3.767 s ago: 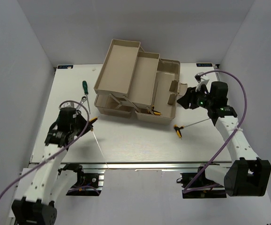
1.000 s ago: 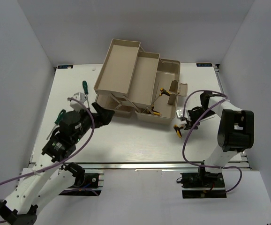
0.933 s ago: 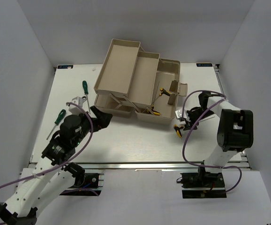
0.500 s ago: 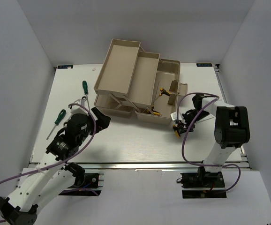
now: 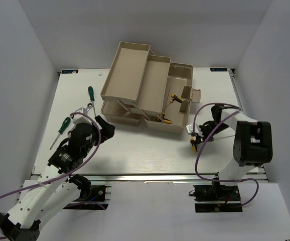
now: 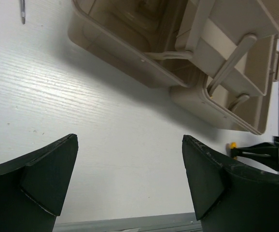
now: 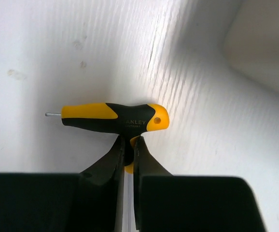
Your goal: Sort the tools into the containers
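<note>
A yellow-and-black T-handle hex key [image 7: 111,118] lies on the white table just right of the beige fold-out toolbox [image 5: 135,75]. My right gripper [image 7: 129,145] is shut on the key's neck below the handle; from above it sits at the same hex key [image 5: 192,142]. Two more hex keys [image 5: 174,98] lie in the toolbox's lower compartments. Two green-handled screwdrivers [image 5: 91,93] [image 5: 63,125] and a silver wrench [image 5: 88,106] rest on the table left of the box. My left gripper [image 6: 130,174] hangs open over bare table near the box's front left corner.
The toolbox's stepped trays [image 6: 226,58] stand raised on hinged arms above the base. White walls close in the table on three sides. The table's near edge [image 6: 130,224] runs well clear of my left fingers.
My right gripper has closed onto the hex key's neck and shifted slightly toward the near side. The left arm has risen a little, and its gripper has opened.
</note>
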Motion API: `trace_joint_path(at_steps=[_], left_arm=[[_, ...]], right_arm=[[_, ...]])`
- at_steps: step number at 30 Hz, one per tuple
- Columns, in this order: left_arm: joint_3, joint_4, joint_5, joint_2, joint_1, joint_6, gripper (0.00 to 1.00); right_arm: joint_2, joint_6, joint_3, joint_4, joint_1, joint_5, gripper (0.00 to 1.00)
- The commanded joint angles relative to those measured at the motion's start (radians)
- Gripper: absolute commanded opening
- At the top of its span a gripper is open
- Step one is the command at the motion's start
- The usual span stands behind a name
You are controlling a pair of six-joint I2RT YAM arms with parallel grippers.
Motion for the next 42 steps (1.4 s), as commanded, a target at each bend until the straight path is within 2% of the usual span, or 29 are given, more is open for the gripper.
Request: trace_joint_path(at_steps=[1, 8, 9, 12, 14, 16, 17, 18, 19, 20, 22, 23, 24, 26, 27, 29, 33, 38, 39, 42], left_arm=[[0.043, -0.043, -0.034, 0.03, 0.0, -0.007, 0.98], [0.035, -0.01, -0.05, 0.065, 0.0, -0.007, 0.98], [0.036, -0.01, -0.053, 0.066, 0.0, -0.007, 0.98], [0.046, -0.023, -0.077, 0.076, 0.0, -0.013, 0.98], [0.064, -0.057, -0.115, 0.092, 0.0, -0.027, 0.98], [0.088, -0.088, -0.14, 0.128, 0.0, -0.036, 0.98], [0.113, -0.117, -0.155, 0.141, 0.0, -0.036, 0.98], [0.125, -0.129, -0.16, 0.155, 0.0, -0.034, 0.98], [0.138, -0.137, -0.162, 0.168, 0.0, -0.025, 0.98], [0.154, -0.149, -0.165, 0.186, 0.0, -0.021, 0.98], [0.165, -0.157, -0.165, 0.194, 0.0, -0.008, 0.98], [0.168, -0.158, -0.166, 0.191, 0.0, -0.007, 0.98], [0.168, -0.158, -0.166, 0.188, 0.0, -0.007, 0.98], [0.165, -0.16, -0.168, 0.177, 0.0, -0.013, 0.98], [0.161, -0.161, -0.169, 0.166, 0.0, -0.017, 0.98], [0.153, -0.164, -0.171, 0.158, 0.0, -0.037, 0.98], [0.124, -0.183, -0.183, 0.12, 0.0, -0.093, 0.98], [0.09, -0.206, -0.215, 0.088, 0.0, -0.122, 0.98], [0.092, -0.215, -0.222, 0.094, 0.0, -0.122, 0.98], [0.11, -0.23, -0.238, 0.117, 0.0, -0.117, 0.98]], right_arm=[[-0.133, -0.076, -0.011, -0.13, -0.05, -0.021, 0.0], [-0.361, -0.114, 0.054, -0.366, -0.063, -0.202, 0.0], [-0.378, -0.09, 0.079, -0.388, -0.063, -0.24, 0.0], [-0.424, 0.141, 0.208, -0.405, -0.059, -0.413, 0.0], [-0.432, 0.44, 0.311, -0.364, -0.056, -0.53, 0.0], [-0.451, 0.874, 0.341, -0.022, -0.051, -0.567, 0.0], [-0.47, 1.382, 0.293, 0.162, -0.05, -0.519, 0.0], [-0.517, 1.647, 0.239, 0.577, -0.042, -0.439, 0.0], [-0.536, 1.861, 0.183, 0.724, -0.037, -0.343, 0.0], [-0.545, 2.123, 0.121, 0.817, -0.015, -0.132, 0.0], [-0.504, 2.228, 0.142, 0.883, 0.07, 0.018, 0.0], [-0.47, 2.28, 0.235, 0.841, 0.113, 0.245, 0.0], [-0.379, 2.367, 0.293, 0.792, 0.169, 0.309, 0.0], [-0.282, 2.485, 0.396, 0.701, 0.182, 0.397, 0.0], [-0.186, 2.594, 0.486, 0.686, 0.182, 0.407, 0.0], [-0.104, 2.673, 0.567, 0.695, 0.182, 0.424, 0.0], [0.071, 2.716, 0.715, 0.727, 0.182, 0.493, 0.0], [0.173, 2.673, 0.728, 0.756, 0.181, 0.531, 0.0], [0.193, 2.659, 0.714, 0.782, 0.182, 0.525, 0.08], [0.216, 2.586, 0.69, 0.828, 0.182, 0.505, 0.17]])
